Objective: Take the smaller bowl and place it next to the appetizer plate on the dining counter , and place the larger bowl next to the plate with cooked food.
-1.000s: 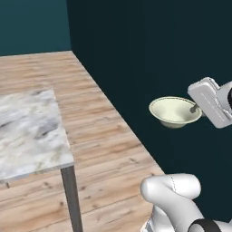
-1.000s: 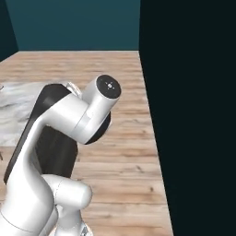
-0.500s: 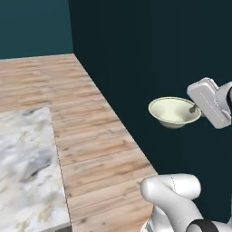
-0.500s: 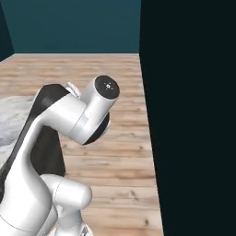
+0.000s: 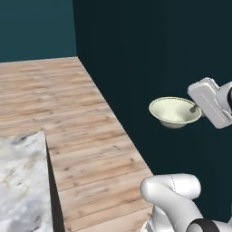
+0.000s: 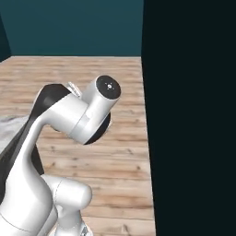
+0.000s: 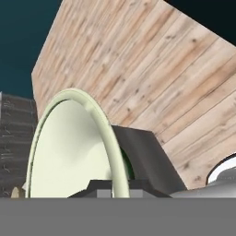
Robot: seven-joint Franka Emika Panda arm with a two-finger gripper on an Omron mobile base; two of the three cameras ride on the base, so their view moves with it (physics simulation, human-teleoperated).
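Observation:
The smaller bowl (image 5: 174, 112), pale cream-white with a thin rim, hangs in the air in front of a dark wall, with my gripper (image 5: 195, 108) shut on its right rim. In the hand view the bowl (image 7: 69, 147) stands on edge just ahead of the camera. There my gripper (image 7: 120, 183) pinches the rim, and one dark finger (image 7: 143, 156) lies against the outside. A corner of the dining counter (image 5: 20, 181), white marble with grey veins, lies at the lower left. The larger bowl and both plates are out of view.
Wooden floor (image 5: 81, 118) stretches ahead between the counter and the dark teal wall (image 5: 149, 54) on the right. My white arm (image 6: 69, 120) crosses the right base view, with a strip of marble (image 6: 9, 126) behind it.
The whole scene has slid in both base views, so the base has moved: the marble counter has drifted down and left. The bowl stays gripped in the same spot relative to the camera.

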